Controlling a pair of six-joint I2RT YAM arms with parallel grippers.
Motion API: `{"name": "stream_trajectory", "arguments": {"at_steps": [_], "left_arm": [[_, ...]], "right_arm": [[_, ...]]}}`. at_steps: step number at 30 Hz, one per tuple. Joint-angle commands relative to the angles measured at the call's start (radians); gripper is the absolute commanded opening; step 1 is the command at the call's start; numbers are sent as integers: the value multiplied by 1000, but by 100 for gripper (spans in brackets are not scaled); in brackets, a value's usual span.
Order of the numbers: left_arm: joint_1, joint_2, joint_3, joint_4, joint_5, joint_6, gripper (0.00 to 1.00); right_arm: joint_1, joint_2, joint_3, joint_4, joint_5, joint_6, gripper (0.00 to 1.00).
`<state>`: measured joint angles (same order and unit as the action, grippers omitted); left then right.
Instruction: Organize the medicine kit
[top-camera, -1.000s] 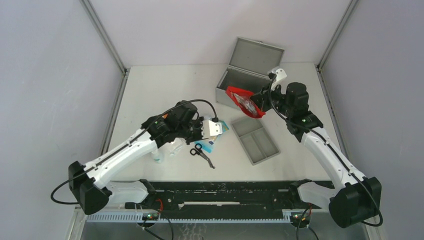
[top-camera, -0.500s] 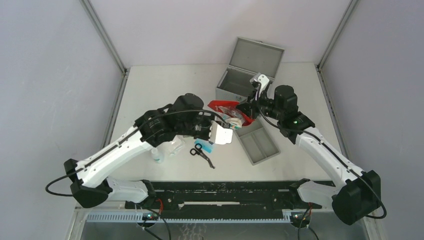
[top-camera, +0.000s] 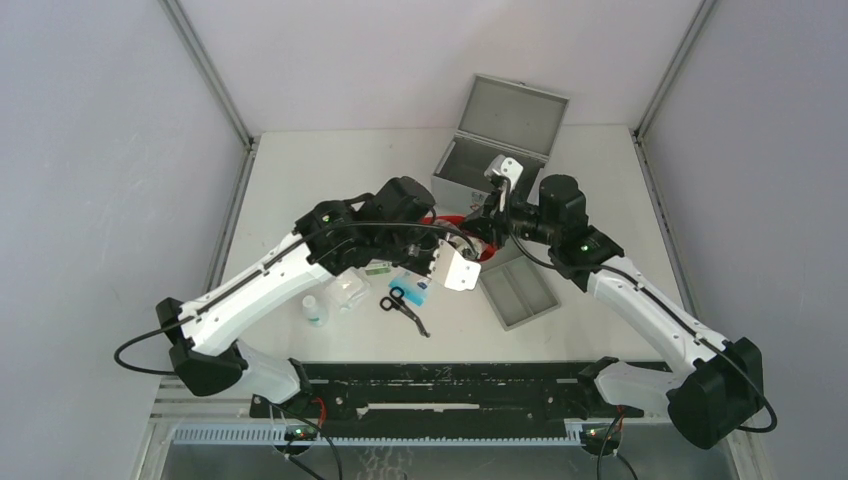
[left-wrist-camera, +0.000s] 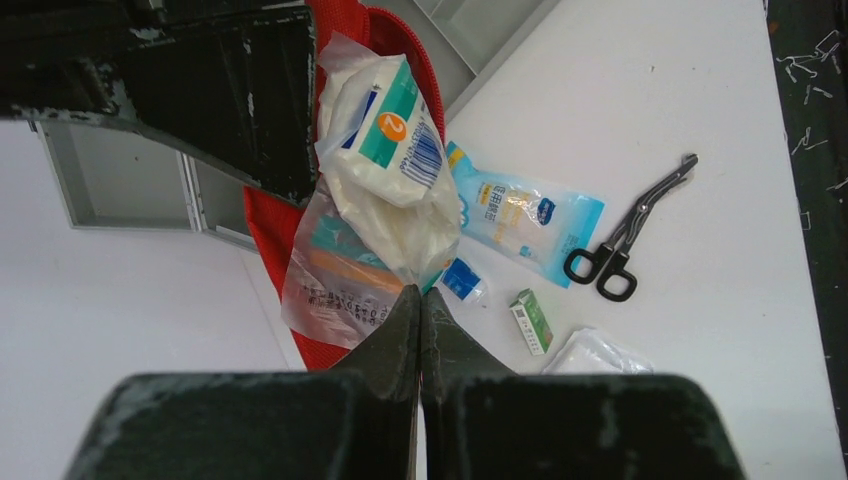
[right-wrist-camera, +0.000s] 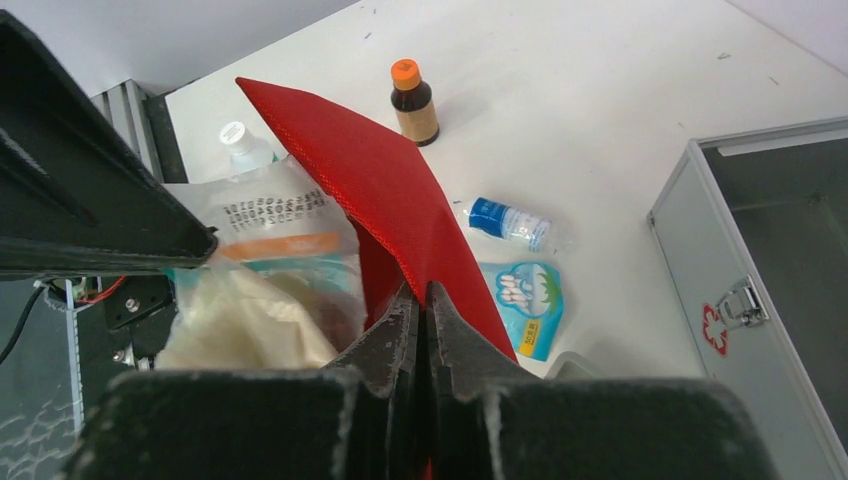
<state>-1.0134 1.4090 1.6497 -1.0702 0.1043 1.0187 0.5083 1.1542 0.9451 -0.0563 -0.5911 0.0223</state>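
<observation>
medicine kit (top-camera: 512, 112) sits at the far side of the worktop (top-camera: 320, 170), roughly 1 o'clock from centre in the top view. lid is open and tipped back toward 12. front wall with latch and red-white sticker shows in the right wrist view

both arms meet just in front of it, at its 6 o'clock

right gripper (right-wrist-camera: 422, 295): jaws closed, pinching the edge of a red pouch (right-wrist-camera: 370, 170). pouch is held up off the worktop, mouth toward the left arm

left gripper (left-wrist-camera: 420, 300): jaws closed on the lower corner of a white packet (left-wrist-camera: 385, 160) with green label and barcode. packet lies in the pouch mouth, against a clear bag (left-wrist-camera: 335, 285) with orange print

grey three-compartment tray (top-camera: 520, 290) is at 5 o'clock of the pouch, flat on the worktop, apart from the kit

loose on the worktop at 7 to 8 o'clock of the pouch:
- black-handled scissors (top-camera: 403, 308)
- blue-white sachet (left-wrist-camera: 525, 215)
- small green box (left-wrist-camera: 533, 320)
- small blue-label bottle (left-wrist-camera: 462, 280), on its side
- clear packet (top-camera: 350, 290)
- white-capped bottle (top-camera: 315, 312), upright

brown bottle with orange cap (right-wrist-camera: 412, 100) is upright, seen only from the right wrist, standing apart from the others
</observation>
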Motion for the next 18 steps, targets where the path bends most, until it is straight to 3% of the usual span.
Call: {"name": "stream_trajectory", "arguments": {"at_steps": [1,10,18], "left_arm": [[-11,35,73,-38,-55,27,0],[-11,96,75,-6,-87,-5,0],[-1,87,-28,160,-179,-38,0]], "right_arm": [[20,-1,7,49,-13,-25,0],[19,-16,7,54,-60,1,0],[-6,-15,7,61,-155,38,0]]}}
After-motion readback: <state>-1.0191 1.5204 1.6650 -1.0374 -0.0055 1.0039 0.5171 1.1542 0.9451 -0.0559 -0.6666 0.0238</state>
